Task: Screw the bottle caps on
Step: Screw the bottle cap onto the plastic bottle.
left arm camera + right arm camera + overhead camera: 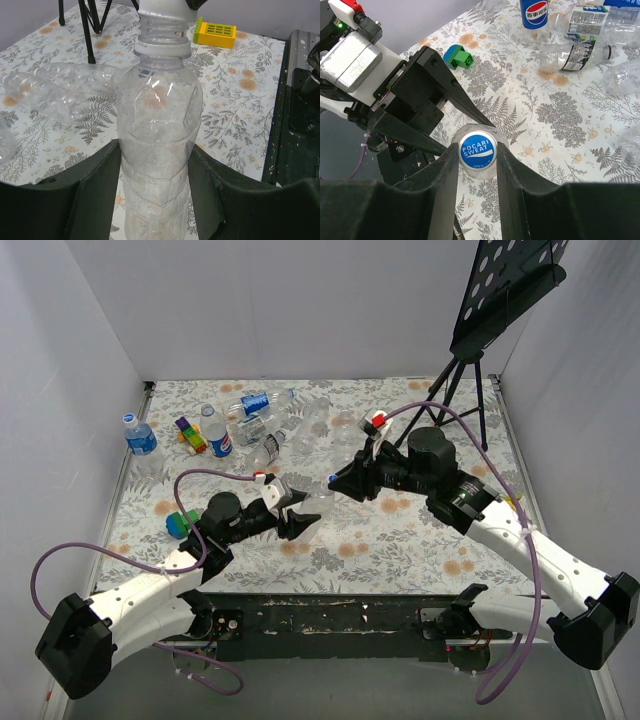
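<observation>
A clear label-less bottle is held upright above the floral table, and my left gripper is shut on its lower body, one black finger on each side. In the top view this bottle sits between the two grippers, left gripper below it. A blue bottle cap printed "Pocari Sweat" sits on the bottle's neck. My right gripper is shut on this cap from the side, its fingers pressed against the cap's rim. From the top view the right gripper partly hides the cap.
Several other bottles lie or stand at the back left, one upright with a blue cap, and a Pepsi-labelled one. A yellow toy block, a green-and-blue toy and a black tripod stand are nearby.
</observation>
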You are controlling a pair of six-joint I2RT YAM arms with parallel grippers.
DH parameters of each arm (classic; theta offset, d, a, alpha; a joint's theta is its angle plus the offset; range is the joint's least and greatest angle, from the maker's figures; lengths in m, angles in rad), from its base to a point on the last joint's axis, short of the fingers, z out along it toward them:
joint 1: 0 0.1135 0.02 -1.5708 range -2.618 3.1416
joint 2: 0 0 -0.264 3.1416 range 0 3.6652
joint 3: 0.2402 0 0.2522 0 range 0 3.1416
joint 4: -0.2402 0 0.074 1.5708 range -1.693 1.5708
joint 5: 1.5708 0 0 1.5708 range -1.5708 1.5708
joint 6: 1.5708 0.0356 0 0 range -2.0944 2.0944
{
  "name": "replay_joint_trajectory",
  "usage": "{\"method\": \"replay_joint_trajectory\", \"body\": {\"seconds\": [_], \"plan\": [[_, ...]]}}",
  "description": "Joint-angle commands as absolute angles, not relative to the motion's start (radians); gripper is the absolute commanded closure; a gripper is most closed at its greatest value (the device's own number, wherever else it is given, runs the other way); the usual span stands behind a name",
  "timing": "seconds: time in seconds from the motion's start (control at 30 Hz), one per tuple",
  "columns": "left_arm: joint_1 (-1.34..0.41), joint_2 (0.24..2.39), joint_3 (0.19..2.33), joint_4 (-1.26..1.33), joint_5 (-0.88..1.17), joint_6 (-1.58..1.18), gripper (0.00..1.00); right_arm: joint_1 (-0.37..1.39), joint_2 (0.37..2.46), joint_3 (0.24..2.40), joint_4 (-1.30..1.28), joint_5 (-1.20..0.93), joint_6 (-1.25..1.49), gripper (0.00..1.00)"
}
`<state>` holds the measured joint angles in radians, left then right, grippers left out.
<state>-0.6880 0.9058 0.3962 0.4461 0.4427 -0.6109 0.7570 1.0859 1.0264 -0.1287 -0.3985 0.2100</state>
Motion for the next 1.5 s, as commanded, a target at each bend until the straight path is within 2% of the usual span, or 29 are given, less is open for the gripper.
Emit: {"method": "replay_joint_trajectory", "body": {"seconds": [0.0, 0.3, 0.53, 0.7, 0.87, 0.93, 1.0, 1.03, 1.13, 1.17, 1.27, 1.37, 1.47], "plan": [[-0.681, 0.893, 0.402, 0.551, 0.408, -0.626, 0.54, 0.805, 1.118, 1.060, -0.205, -0.431, 0.230, 0.99], [-0.681, 0.900, 0.374, 0.629, 0.422, -0.626, 0.54, 0.854, 1.198, 1.123, -0.301, -0.361, 0.261, 0.99], [-0.683, 0.881, 0.353, 0.670, 0.368, -0.629, 0.55, 0.900, 1.207, 1.137, -0.341, -0.187, 0.304, 0.99], [-0.683, 0.867, 0.331, 0.710, 0.290, -0.618, 0.57, 0.945, 1.223, 1.140, -0.356, -0.030, 0.468, 0.99], [-0.684, 0.845, 0.324, 0.701, 0.227, -0.589, 0.57, 1.020, 1.210, 1.101, -0.256, 0.139, 0.552, 0.96], [-0.683, 0.842, 0.327, 0.681, 0.222, -0.574, 0.57, 1.031, 1.198, 1.108, -0.230, 0.153, 0.548, 0.90], [-0.683, 0.838, 0.337, 0.655, 0.218, -0.569, 0.57, 1.031, 1.175, 1.133, -0.224, 0.143, 0.513, 0.76], [-0.684, 0.836, 0.344, 0.641, 0.222, -0.569, 0.57, 1.032, 1.160, 1.152, -0.225, 0.140, 0.485, 0.68], [-0.683, 0.833, 0.368, 0.580, 0.239, -0.571, 0.57, 1.020, 1.099, 1.202, -0.258, 0.126, 0.395, 0.34], [-0.683, 0.830, 0.376, 0.562, 0.245, -0.574, 0.57, 1.009, 1.085, 1.227, -0.288, 0.109, 0.361, 0.27], [-0.683, 0.825, 0.399, 0.508, 0.277, -0.578, 0.57, 0.973, 1.069, 1.324, -0.405, 0.023, 0.249, 0.18], [-0.681, 0.836, 0.432, 0.425, 0.359, -0.572, 0.57, 0.942, 1.057, 1.393, -0.501, -0.090, 0.070, 0.15], [-0.681, 0.870, 0.469, 0.342, 0.509, -0.546, 0.55, 0.891, 1.075, 1.474, -0.659, -0.339, -0.104, 0.14]]}}
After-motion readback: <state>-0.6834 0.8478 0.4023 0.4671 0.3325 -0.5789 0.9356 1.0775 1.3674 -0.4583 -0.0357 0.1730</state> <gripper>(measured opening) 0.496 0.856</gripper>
